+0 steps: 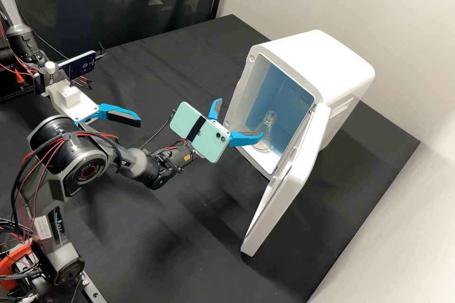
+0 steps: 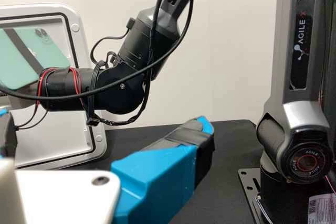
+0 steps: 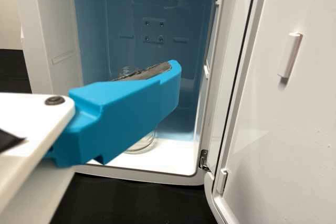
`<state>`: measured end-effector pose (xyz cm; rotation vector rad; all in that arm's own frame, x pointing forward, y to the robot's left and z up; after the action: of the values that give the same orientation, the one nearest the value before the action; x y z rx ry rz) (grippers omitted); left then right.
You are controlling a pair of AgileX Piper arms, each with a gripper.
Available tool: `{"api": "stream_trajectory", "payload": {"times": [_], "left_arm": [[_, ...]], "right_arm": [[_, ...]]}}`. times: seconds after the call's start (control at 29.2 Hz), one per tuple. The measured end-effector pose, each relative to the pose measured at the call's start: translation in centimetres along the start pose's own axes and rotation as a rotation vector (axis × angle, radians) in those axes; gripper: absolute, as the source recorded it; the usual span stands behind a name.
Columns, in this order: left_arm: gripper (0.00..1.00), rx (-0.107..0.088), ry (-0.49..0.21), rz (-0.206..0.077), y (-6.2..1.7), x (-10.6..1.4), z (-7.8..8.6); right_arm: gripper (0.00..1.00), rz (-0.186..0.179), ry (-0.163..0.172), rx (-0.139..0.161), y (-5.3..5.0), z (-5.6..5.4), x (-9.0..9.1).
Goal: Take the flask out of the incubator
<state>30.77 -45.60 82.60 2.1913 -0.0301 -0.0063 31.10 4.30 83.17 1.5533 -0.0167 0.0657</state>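
The white incubator (image 1: 327,64) stands at the bench's right with its door (image 1: 284,175) swung open and a blue inside. A clear glass flask (image 1: 268,131) stands upright on its floor. My right gripper (image 1: 241,118), with a mint phone strapped to its wrist, is open at the opening; its lower finger (image 1: 246,138) reaches in just in front of the flask. In the right wrist view that finger (image 3: 131,108) covers most of the flask (image 3: 140,141). My left gripper (image 1: 121,120) hangs open and empty over the bench at the left, far from the incubator.
The open door (image 3: 283,103) juts toward the bench's front, close beside the right gripper. The right arm's dark links (image 2: 105,85) cross in front of the left gripper. The phone (image 1: 80,64) at the back left is mounted on my left gripper. A wall runs behind the incubator.
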Motion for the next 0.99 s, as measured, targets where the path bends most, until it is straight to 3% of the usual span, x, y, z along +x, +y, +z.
{"api": "stream_trajectory", "payload": {"times": [0.38, 0.55, 0.68, 0.99], "left_arm": [[1.0, 0.003, -0.001, -0.003, -0.05, 0.0, 0.0], [1.0, 0.008, 0.018, -0.036, -0.84, -0.8, -0.7], [1.0, 0.004, 0.068, -0.074, -1.76, -1.8, -2.1], [1.0, 0.001, 0.18, -0.126, -2.8, -3.9, -5.1]], "right_arm": [[1.0, 0.0, 0.0, 0.0, 0.0, 0.0, 0.0], [1.0, 0.0, 0.0, 0.0, 0.0, 0.0, 0.0], [1.0, 0.0, 0.0, 0.001, 0.0, 0.0, 0.0], [1.0, 0.0, 0.0, 0.001, 0.0, 0.0, 0.0]]}}
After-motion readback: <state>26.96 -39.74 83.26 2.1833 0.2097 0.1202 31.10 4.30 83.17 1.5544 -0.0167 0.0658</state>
